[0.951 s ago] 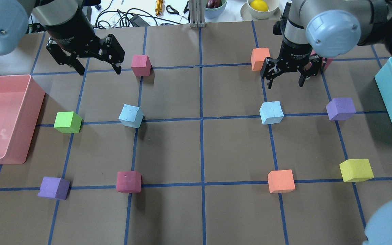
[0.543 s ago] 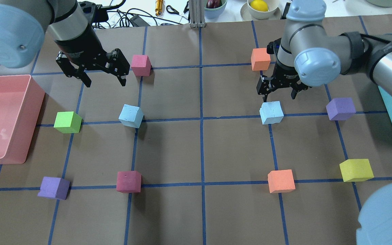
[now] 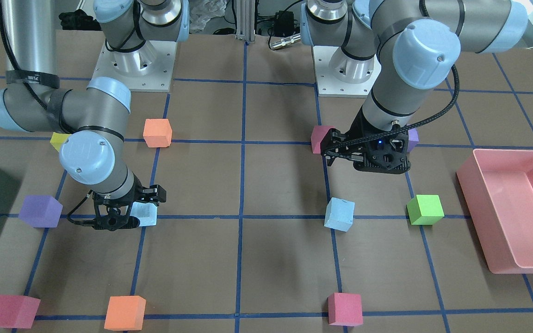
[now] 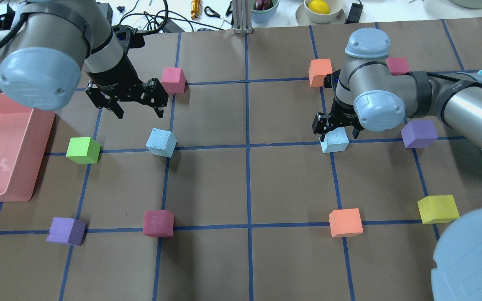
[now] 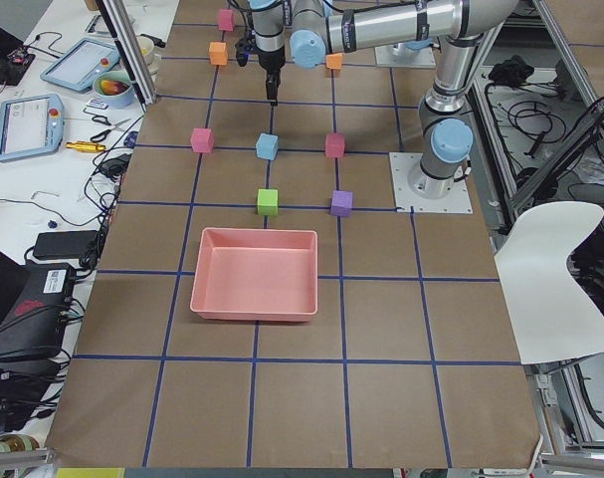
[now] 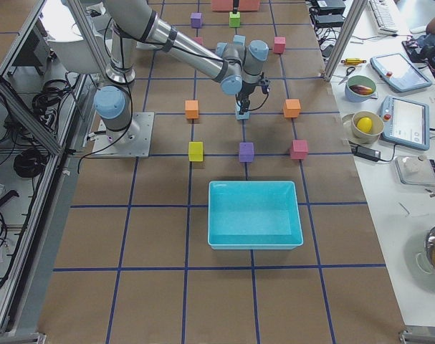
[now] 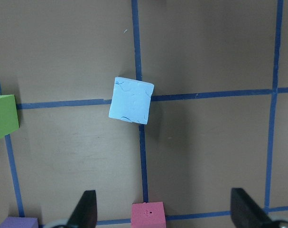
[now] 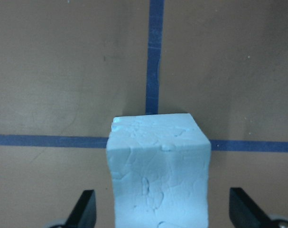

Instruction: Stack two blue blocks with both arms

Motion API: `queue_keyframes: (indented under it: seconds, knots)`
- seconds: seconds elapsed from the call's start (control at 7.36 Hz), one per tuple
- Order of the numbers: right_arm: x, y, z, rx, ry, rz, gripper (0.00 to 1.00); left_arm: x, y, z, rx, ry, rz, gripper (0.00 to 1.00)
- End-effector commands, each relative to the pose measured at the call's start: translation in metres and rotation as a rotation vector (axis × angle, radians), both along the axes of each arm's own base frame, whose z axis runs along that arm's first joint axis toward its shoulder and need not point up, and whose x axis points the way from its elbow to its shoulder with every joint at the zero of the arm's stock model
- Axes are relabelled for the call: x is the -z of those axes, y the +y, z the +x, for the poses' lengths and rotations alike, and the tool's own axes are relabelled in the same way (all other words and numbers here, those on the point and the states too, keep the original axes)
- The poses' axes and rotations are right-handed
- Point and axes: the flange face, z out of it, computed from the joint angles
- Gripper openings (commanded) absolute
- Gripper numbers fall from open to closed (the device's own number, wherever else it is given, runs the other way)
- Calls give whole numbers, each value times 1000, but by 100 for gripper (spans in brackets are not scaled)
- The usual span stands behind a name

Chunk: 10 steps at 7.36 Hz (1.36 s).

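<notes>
Descending over the last second, the right gripper (image 4: 336,130) now sits low over the right-side blue block (image 4: 334,143), having come forward from beside the orange cube (image 4: 320,72). In the right wrist view the block reaches in between the two fingers (image 8: 87,211). Both fingers are spread wide, with a clear gap on each side of the block. Nothing is held.

The left gripper (image 4: 139,109) has also advanced, from near the pink cube (image 4: 173,79) toward the left-side blue block (image 4: 161,143). It hangs short of that block and above it. The left wrist view shows the block well ahead of the fingertips, jaws fully apart and empty.

Both blue blocks rest on the table (image 4: 207,184) at tape-line crossings, well apart from each other. Neither has shifted during the approach.

Assessment: the right arm appears to be at its pre-grasp position, so closing the jaws is the likely next step. The left arm lags behind. The left-side block lies turned against the tape grid, so the wrist may need rotating before descent. Stacking has not begun.
</notes>
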Motion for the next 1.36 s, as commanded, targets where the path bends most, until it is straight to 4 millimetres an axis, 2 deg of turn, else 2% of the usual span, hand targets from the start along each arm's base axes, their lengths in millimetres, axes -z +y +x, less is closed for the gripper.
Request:
queue_keyframes:
  seconds: [0.0,0.14,0.27,0.41,0.54,0.68,0.81,0.95,1.09,1.22]
  knots:
    - [9,-7,0,-35,-4,-37,100,57,-1,1,2,0,-23,100]
    - [10,-8,0,-34,-4,-39,58,88,-2,1,13,2,-79,100]
    - [11,-7,0,-29,-7,-31,12,105,-4,2,83,-12,-119,100]
    - [11,-7,0,-24,-10,-27,0,117,-9,2,96,-11,-116,100]
    - [8,-8,1,-21,-15,-33,0,129,-16,3,101,-17,-146,100]
    - [-7,-13,4,-21,-22,-59,0,139,-16,5,119,-36,-141,100]
    - [-34,-28,16,-20,-42,-111,0,144,-16,5,118,-39,-133,100]
    - [-64,-50,36,35,-64,-149,0,151,-16,5,118,-40,-119,100]
    - [-76,-68,69,58,-70,-148,0,157,-14,5,118,-39,-112,100]
    - [-77,-85,106,50,-68,-166,0,163,-15,5,116,-40,-107,100]
